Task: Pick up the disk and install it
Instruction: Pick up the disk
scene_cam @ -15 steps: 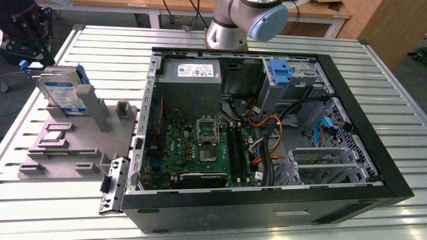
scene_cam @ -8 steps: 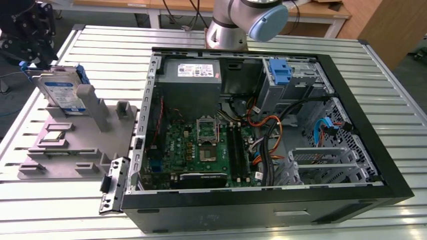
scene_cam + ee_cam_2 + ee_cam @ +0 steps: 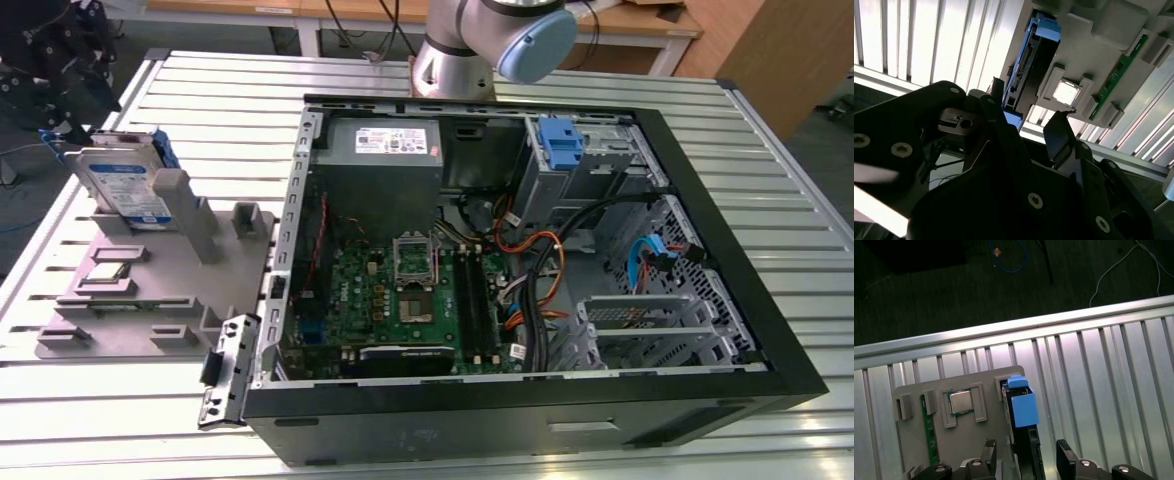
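The disk (image 3: 123,188) stands on edge in a slot of the grey fixture plate (image 3: 160,290), at the exterior view's left, beside the open computer case. It is silver-grey with a blue-and-white label and blue rails. In the first wrist view its blue rail end (image 3: 1022,406) points up between my two dark fingers (image 3: 989,454). My gripper (image 3: 1026,456) is open and straddles the disk's upper edge, with a gap on each side. The second wrist view shows the disk (image 3: 1021,65) edge-on just beyond the gripper (image 3: 1026,117).
The open computer case (image 3: 747,300) lies on the slatted metal table (image 3: 801,200), with a grey power supply (image 3: 387,150), motherboard (image 3: 400,300), cables and a blue bracket (image 3: 563,145) in the drive bay. A processor chip (image 3: 961,402) and memory stick (image 3: 929,432) rest in the fixture. The arm's base (image 3: 454,60) stands behind the case.
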Tool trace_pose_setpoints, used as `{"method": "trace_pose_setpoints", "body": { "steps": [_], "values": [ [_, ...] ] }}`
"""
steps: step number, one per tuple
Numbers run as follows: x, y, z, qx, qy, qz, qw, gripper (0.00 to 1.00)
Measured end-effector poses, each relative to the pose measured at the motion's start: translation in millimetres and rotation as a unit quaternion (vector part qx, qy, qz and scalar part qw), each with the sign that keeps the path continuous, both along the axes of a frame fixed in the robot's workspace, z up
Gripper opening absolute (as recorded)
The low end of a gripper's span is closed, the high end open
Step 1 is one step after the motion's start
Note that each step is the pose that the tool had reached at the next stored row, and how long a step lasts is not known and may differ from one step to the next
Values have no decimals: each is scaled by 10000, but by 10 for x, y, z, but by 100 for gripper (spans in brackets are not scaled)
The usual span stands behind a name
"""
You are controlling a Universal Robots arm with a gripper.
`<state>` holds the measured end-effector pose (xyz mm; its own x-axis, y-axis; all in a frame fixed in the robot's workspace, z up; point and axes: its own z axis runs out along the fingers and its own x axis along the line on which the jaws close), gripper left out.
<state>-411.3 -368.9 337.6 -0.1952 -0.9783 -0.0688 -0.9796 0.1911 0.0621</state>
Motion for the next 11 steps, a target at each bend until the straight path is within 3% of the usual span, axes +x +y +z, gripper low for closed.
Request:
{"method": "trace_pose_setpoints", "body": {
  "steps": [6, 11],
  "values": [
    [0, 4, -28, 0, 0, 233, 9997, 59],
    [0, 16, -77, 0, -1, 526, 9986, 59]
  ]
}}
